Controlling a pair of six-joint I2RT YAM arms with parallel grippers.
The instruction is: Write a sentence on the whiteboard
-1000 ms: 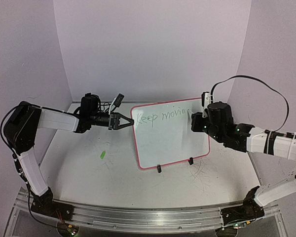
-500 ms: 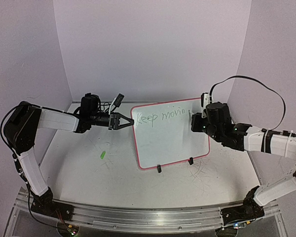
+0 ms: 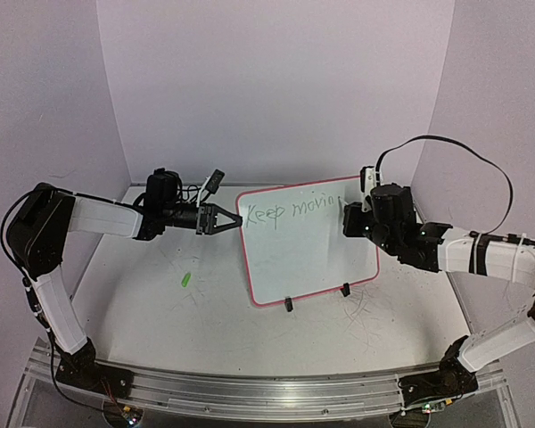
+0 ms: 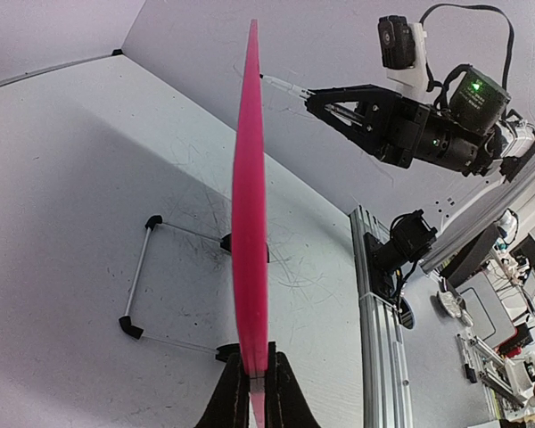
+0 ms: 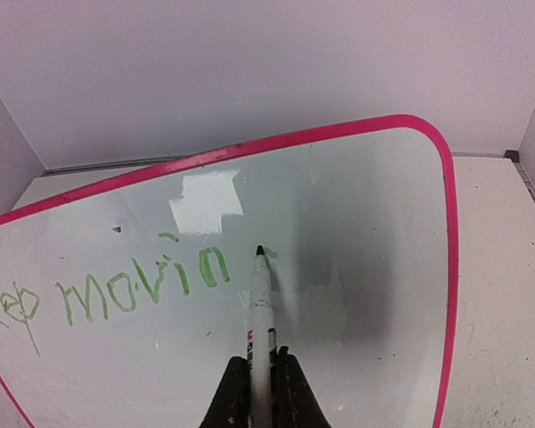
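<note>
The whiteboard stands upright on two black feet, its pink frame showing edge-on in the left wrist view. My left gripper is shut on its left edge. The sentence reads "Keep movin" in green, with a small fresh stroke after the n; it also shows in the right wrist view. My right gripper is shut on a white marker, whose dark tip touches the board just right of the last letter.
A small green cap lies on the table left of the board. A wire stand sticks out behind the board. Walls close in at the back and sides. The aluminium rail runs along the near edge.
My right gripper has stayed at the board's top right. The word already read "movin"; at most a small stroke after the n is new. The left arm has not moved.
</note>
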